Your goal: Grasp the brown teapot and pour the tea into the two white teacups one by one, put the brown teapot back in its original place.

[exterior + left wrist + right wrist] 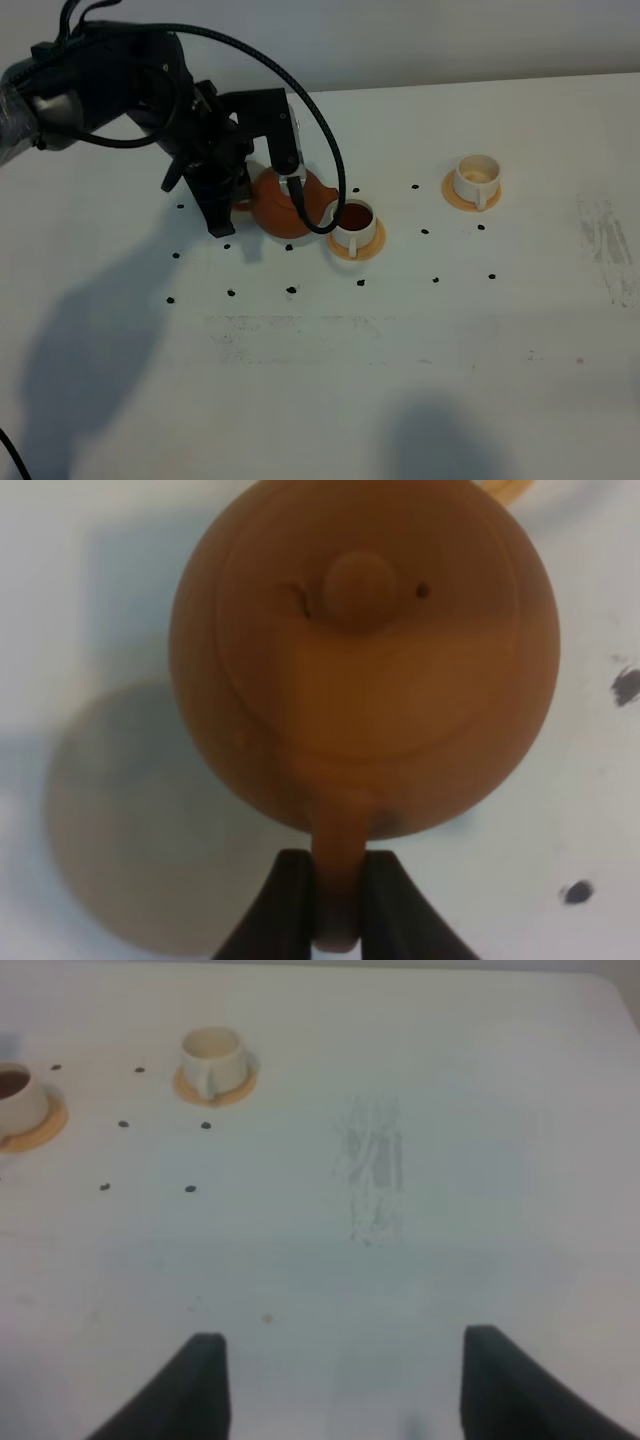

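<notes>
**Left gripper** point(336, 890): black, at the left of the white table point(300, 400); jaws pinched narrow on the teapot's loop handle.

**Saucer** point(120, 820): round, cream-beige, in shadow, bare; lies just left of the teapot.

**Brown teapot** point(285, 205): squat, round, reddish-brown clay with a matt surface. The lid has a round knob and a small vent hole. The pot is held off the saucer, its spout at the rim of the left teacup.

**Left teacup** point(355, 225): small, white, handled, on an orange-tan coaster point(372, 250); holds dark reddish-brown tea point(356, 214).

**Right teacup** point(476, 178): same make, farther back, on its own coaster; its inside shows pale.

**Black dots** point(291, 290): scattered around both cups.

**Scuff marks** point(605, 240): grey, far right.

**Right gripper** point(340, 1390): jaws spread wide, holding nothing, over bare table on the right.
</notes>
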